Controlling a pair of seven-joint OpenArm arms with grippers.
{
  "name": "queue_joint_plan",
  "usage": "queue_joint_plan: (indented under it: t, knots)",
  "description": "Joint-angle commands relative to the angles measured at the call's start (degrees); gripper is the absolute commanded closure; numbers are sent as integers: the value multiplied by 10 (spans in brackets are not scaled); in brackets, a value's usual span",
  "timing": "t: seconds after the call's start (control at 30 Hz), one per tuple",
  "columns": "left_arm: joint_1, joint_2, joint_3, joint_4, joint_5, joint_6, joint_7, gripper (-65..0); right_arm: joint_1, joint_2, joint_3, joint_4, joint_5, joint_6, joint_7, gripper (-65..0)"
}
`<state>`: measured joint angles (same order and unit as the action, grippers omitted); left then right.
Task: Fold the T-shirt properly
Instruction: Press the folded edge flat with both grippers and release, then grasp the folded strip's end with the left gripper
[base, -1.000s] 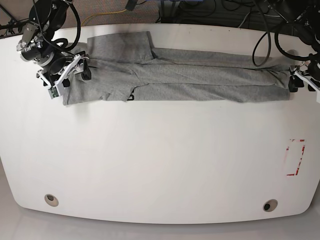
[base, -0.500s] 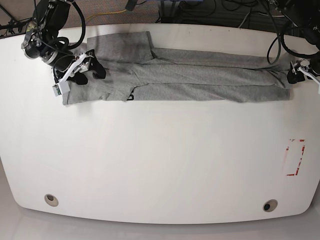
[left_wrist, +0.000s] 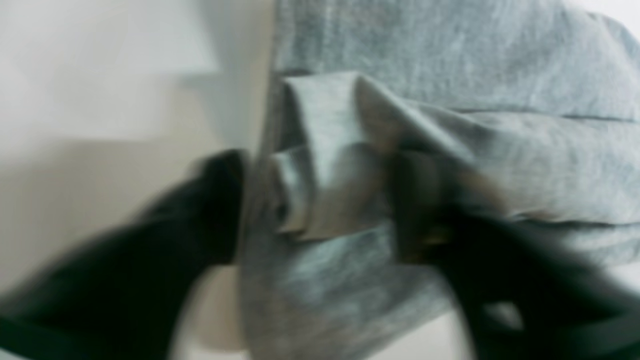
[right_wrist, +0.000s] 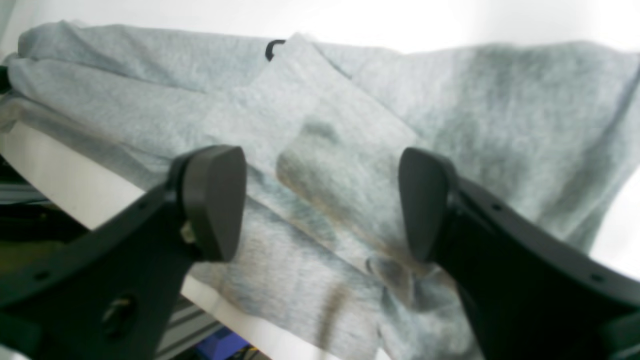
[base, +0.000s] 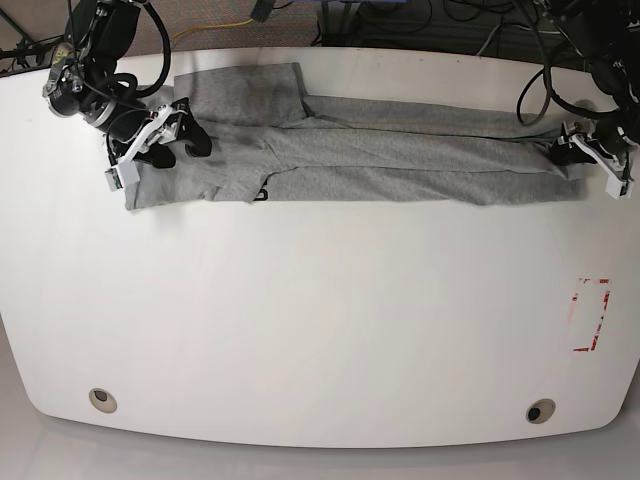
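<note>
On the smooth white bench (base: 320, 320), the soft heather-grey T-shirt (base: 380, 155) lies as a long wrinkled strip. The right hand (right_wrist: 320, 200) hovers wide open above its sleeve end; the blurred left hand (left_wrist: 320, 205) straddles a bunched fold, grip uncertain.

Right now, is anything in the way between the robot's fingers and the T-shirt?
No, nothing visible. The right gripper hangs open over the T-shirt, and the left gripper already has cloth bunched between its fingers.

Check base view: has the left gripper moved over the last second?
Yes. The left gripper has moved inward from the table's right edge onto the end of the T-shirt, now straddling bunched fabric.
</note>
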<state>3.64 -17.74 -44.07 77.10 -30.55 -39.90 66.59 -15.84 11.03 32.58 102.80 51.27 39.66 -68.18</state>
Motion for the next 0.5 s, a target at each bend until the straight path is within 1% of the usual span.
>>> queue_joint_plan:
  t: [0.0, 0.03, 0.07, 0.1, 0.17, 0.27, 0.33, 0.37, 0.47]
  knots:
    - [-6, -2, 3, 4, 1, -1, 5, -151, 3, 7, 3, -14, 12, 3, 10, -457]
    - [-7, -2, 3, 4, 6, -1, 5, -72, 5, 7, 3, -24, 11, 3, 11, -457]
    - [-8, -2, 3, 4, 12, -1, 5, -14, 8, 7, 3, -35, 8, 3, 12, -457]
    - [-9, 0, 3, 5, 17, -1, 5, -4, 9, 8, 3, -43, 6, 3, 13, -457]
    - [-9, 5, 3, 8, 21, -1, 5, -10, 16, 11, 4, -55, -5, 3, 14, -450]
    - [-4, 5, 1, 42, 20, -1, 5, -8, 22, 14, 4, -60, -27, 3, 21, -412]
    - [-2, 5, 0, 80, 20, -1, 9, -7, 28, 19, 3, -61, -57, 3, 22, -390]
    - [10, 6, 1, 108, 20, -1, 9, -7, 31, 19, 3, -63, -78, 3, 24, -379]
    - [33, 6, 3, 176, 20, -1, 9, -7, 43, 9, 3, -79, -110, 3, 24, -363]
